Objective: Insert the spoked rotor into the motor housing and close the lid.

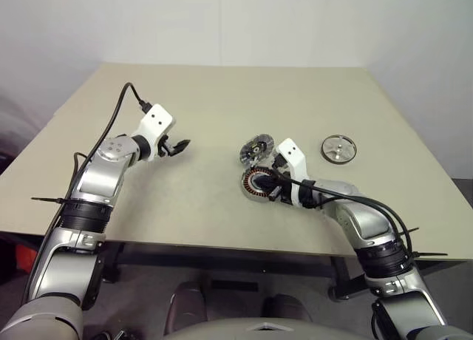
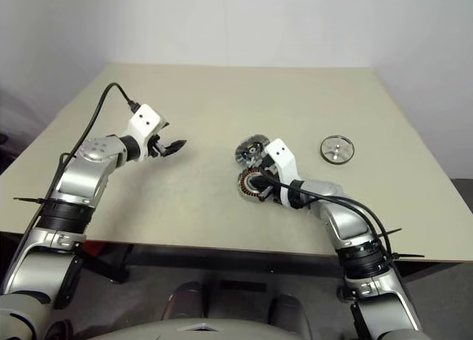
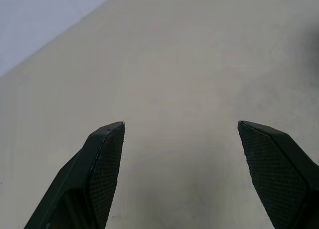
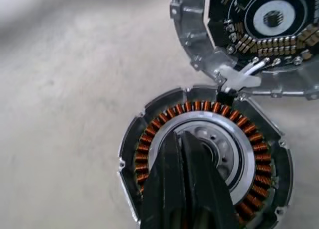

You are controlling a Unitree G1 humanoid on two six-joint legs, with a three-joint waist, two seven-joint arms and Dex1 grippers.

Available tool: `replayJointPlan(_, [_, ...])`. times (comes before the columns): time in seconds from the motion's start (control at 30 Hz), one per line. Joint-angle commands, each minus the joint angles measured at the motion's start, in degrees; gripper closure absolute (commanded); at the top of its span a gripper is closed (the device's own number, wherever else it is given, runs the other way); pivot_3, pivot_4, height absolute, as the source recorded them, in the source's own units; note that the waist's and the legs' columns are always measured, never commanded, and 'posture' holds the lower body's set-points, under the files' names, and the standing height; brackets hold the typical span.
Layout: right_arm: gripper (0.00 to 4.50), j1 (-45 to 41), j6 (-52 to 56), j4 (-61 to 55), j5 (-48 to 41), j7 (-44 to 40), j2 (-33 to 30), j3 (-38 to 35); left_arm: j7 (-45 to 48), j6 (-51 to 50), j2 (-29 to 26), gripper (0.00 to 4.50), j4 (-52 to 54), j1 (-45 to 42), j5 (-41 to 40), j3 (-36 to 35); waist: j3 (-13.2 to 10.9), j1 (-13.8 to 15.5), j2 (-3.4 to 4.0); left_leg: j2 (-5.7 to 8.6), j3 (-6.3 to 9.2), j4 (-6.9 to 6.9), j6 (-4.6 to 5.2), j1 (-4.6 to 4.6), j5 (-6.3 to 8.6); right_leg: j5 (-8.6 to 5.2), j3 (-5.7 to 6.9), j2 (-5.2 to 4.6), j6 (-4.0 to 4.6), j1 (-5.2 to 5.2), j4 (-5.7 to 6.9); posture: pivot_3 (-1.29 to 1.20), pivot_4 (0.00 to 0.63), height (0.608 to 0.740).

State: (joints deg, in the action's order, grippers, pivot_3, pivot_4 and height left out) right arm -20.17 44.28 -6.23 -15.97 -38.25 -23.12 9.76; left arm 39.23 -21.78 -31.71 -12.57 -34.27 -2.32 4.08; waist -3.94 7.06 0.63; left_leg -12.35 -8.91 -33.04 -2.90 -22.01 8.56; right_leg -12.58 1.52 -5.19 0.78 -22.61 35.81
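Note:
The motor housing, a round ring of reddish copper windings around a silver hub, lies on the table near its front edge. Its lid stands swung open behind it, joined at one side, with a circuit board showing inside. My right gripper is shut with nothing seen between its fingers, and its tips are over the housing's hub. The spoked rotor, a silver wheel, lies flat on the table to the right, apart from the housing. My left gripper hovers open and empty over bare table to the left.
The beige table stretches bare behind and to the left of the parts. Its front edge runs close below the housing. A white wall stands behind the table.

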Motion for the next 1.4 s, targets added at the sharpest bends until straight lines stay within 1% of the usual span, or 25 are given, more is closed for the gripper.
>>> replayJointPlan(0.03, [4.44,-0.85,-0.03,2.65,1.43,1.55,-0.83,-0.74,-0.35,0.17,-1.11,0.68,1.94,-0.12,-0.19,-1.59,0.02,0.01,-0.03,0.00,0.00,0.00,0.00,0.05,0.00,0.00,0.00,0.00,-0.01,0.04,0.01,0.00,0.000,0.740])
replayJointPlan(0.23, [4.44,-3.06,1.17,-0.33,-1.90,0.12,-1.98,-3.63,-0.62,0.25,-1.09,0.68,1.88,-0.06,-0.16,-1.67,0.02,0.20,-0.03,0.01,0.05,0.00,0.09,0.15,0.06,-0.02,0.01,0.00,-0.03,0.20,0.00,0.00,0.000,0.740])
replayJointPlan(0.43, [4.44,-3.95,1.97,-3.19,-2.72,-0.63,-2.80,-3.69,-0.73,0.54,-0.92,0.68,1.39,-0.33,-0.08,-1.49,0.02,0.09,-0.03,0.00,0.06,0.01,0.04,0.13,0.02,-0.01,0.01,0.01,-0.02,0.16,0.00,0.00,0.000,0.740])
replayJointPlan(0.6, [4.44,-4.23,3.53,-5.40,-3.93,-0.15,-1.88,-3.50,-0.61,0.56,-0.95,0.68,1.27,-0.45,-0.08,-1.38,0.02,0.09,-0.03,0.01,0.05,0.03,-0.01,-0.03,-0.01,0.00,0.01,0.02,-0.01,-0.01,-0.01,0.00,0.000,0.740])
replayJointPlan(0.7, [4.44,-3.24,3.18,-3.41,-3.50,-0.03,-0.77,-2.15,-0.47,0.43,-1.15,0.68,1.38,-0.37,-0.06,-1.37,0.02,0.08,-0.03,0.01,0.05,0.03,-0.01,-0.02,0.00,-0.01,0.01,0.01,-0.01,0.00,-0.01,0.00,0.000,0.740])
replayJointPlan(0.9, [4.44,-0.58,0.47,5.22,0.05,1.20,0.46,0.49,-0.39,-0.15,-1.72,0.68,2.31,-0.01,-0.14,-1.66,0.06,0.06,-0.06,0.02,0.04,0.02,0.01,0.01,0.01,-0.01,0.00,0.00,-0.01,0.02,-0.01,0.00,0.000,0.740])
replayJointPlan(1.0, [4.44,-1.64,1.72,2.41,-2.01,1.15,0.18,-1.66,-0.40,-0.36,-2.03,0.68,2.76,0.28,-0.24,-1.83,0.10,0.04,-0.12,0.01,0.06,0.03,0.04,0.18,0.03,-0.01,0.01,0.01,-0.02,0.19,-0.01,0.00,0.000,0.740])
replayJointPlan(1.2, [4.44,-2.88,3.07,-3.69,-4.37,-0.03,-2.06,-3.55,-0.85,-0.27,-1.35,0.68,2.60,0.37,-0.16,-1.44,0.10,0.19,-0.12,0.03,0.07,0.03,0.08,0.15,0.05,-0.01,0.01,0.00,-0.02,0.20,-0.02,0.00,0.000,0.740])
replayJointPlan(1.4, [4.44,-5.14,4.36,-6.01,-5.26,0.39,-2.39,-4.23,-0.80,0.17,-1.01,0.68,1.65,-0.45,-0.09,-1.20,0.10,0.05,-0.12,0.00,0.07,0.05,0.02,0.13,0.02,-0.01,0.01,0.02,-0.02,0.13,-0.02,0.00,0.000,0.740])
